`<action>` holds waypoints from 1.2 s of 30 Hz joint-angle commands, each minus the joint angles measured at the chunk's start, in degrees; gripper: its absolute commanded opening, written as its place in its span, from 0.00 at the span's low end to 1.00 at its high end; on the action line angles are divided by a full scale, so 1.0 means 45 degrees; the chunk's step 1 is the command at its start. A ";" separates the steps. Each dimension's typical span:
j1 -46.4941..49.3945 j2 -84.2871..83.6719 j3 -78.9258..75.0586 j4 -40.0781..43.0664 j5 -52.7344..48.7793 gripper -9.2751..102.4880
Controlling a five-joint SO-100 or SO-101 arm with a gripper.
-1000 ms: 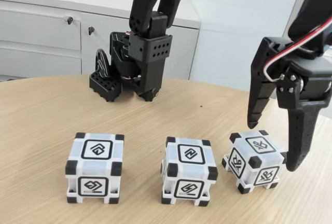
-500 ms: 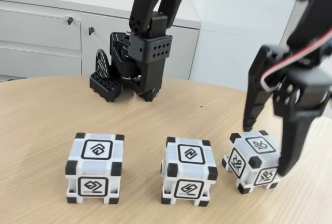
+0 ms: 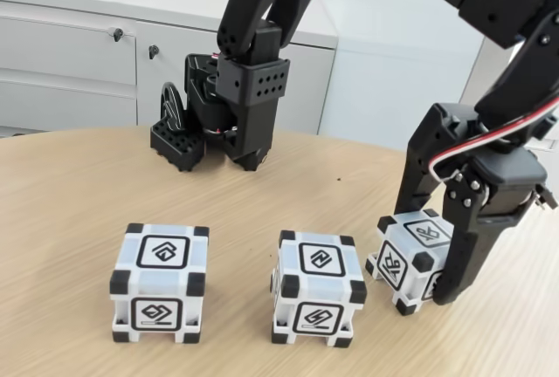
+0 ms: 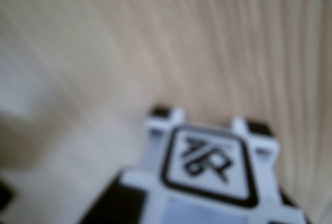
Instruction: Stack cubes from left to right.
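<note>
Three white cubes with black corners stand in a row on the wooden table in the fixed view: a left cube (image 3: 162, 281), a middle cube (image 3: 319, 285) and a right cube (image 3: 403, 255), which is turned at an angle. My black gripper (image 3: 425, 255) is lowered over the right cube and straddles it. One finger is behind the cube and the other finger (image 3: 461, 259) is against its near right side. The jaws look spread about a cube's width. The wrist view, blurred, shows that cube (image 4: 207, 167) close below, glyph face up.
The arm's black base (image 3: 236, 98) stands at the back of the table, behind the left and middle cubes. White cabinets with drawers (image 3: 79, 54) line the wall beyond the table's curved far edge. Bare wood lies in front of the base.
The gripper has come down and to the left, closing around the right cube. That cube has slid slightly left and turned. The other two cubes have not moved.
</note>
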 commanded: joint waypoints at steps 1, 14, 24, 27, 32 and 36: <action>0.0137 0.0273 -0.0508 0.0000 -0.0156 0.26; 0.0137 0.0293 -0.0547 0.0195 -0.0117 0.18; 0.0020 0.4043 -0.0469 0.0215 0.0059 0.19; -0.0020 0.5703 -0.0391 0.0215 -0.0078 0.19; 0.0156 0.7305 -0.0352 0.0547 -0.0469 0.19; 0.0195 0.8184 -0.0371 0.1348 -0.0977 0.19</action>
